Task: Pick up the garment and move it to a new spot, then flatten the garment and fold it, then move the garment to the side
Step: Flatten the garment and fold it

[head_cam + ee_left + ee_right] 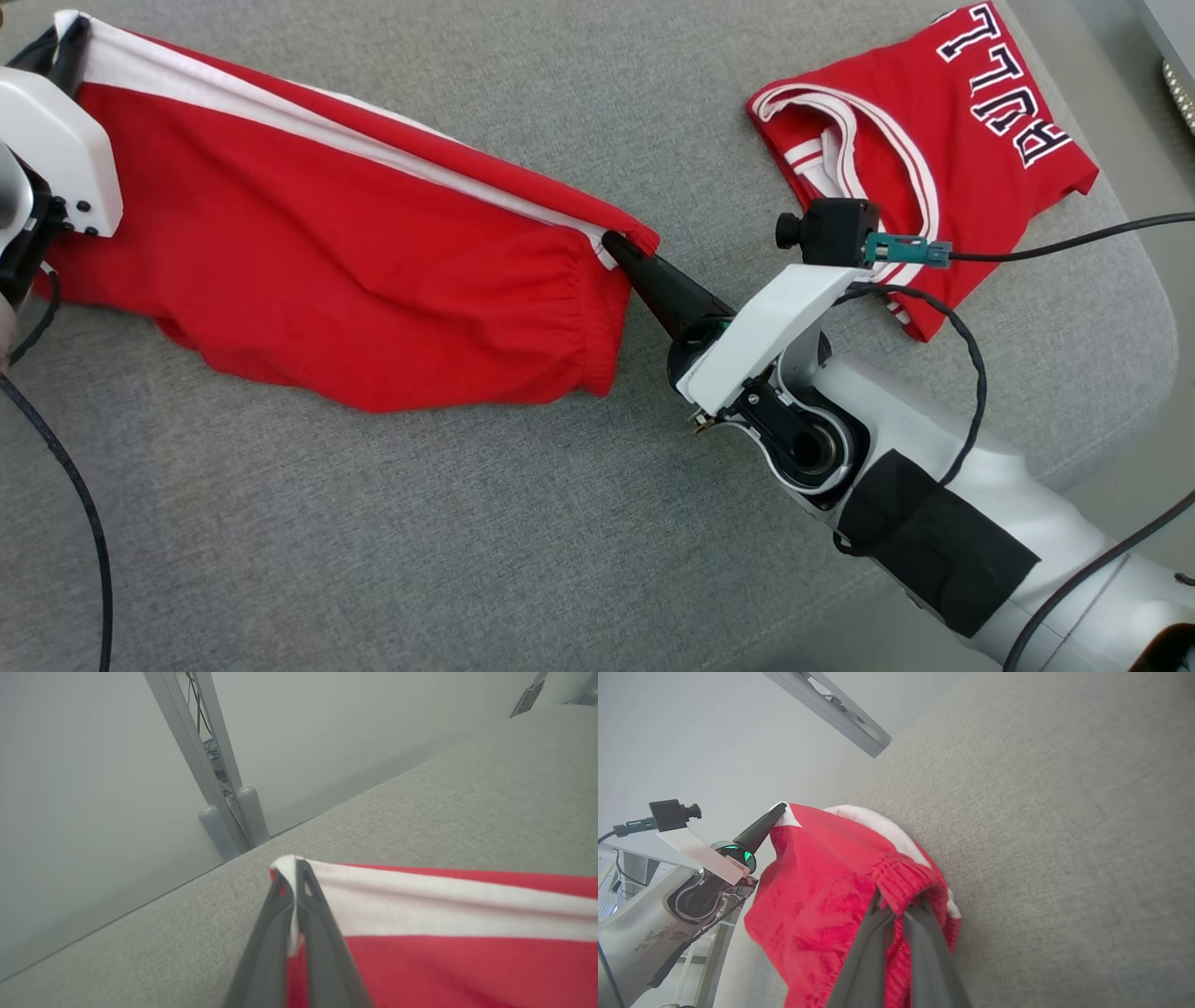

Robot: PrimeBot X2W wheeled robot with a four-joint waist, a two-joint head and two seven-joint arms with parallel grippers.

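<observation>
The garment (327, 261) is a pair of red shorts with a white side stripe, stretched out across the grey cushion between my two grippers. My left gripper (63, 47) is at the far left, shut on the hem corner at the white stripe (420, 905). In its wrist view the left gripper (295, 870) pinches white cloth between its fingertips. My right gripper (618, 248) is shut on the elastic waistband (901, 882) at the garment's right end. The right wrist view shows the right gripper (899, 903) biting the gathered red band and the left gripper (777, 812) holding the far corner.
A folded red jersey (934, 140) with white trim and black letters lies at the upper right of the grey cushion (467, 541). The cushion's edge curves down at the right (1162, 308). Black cables trail from both arms. Grey frame legs (233, 821) stand beyond the far edge.
</observation>
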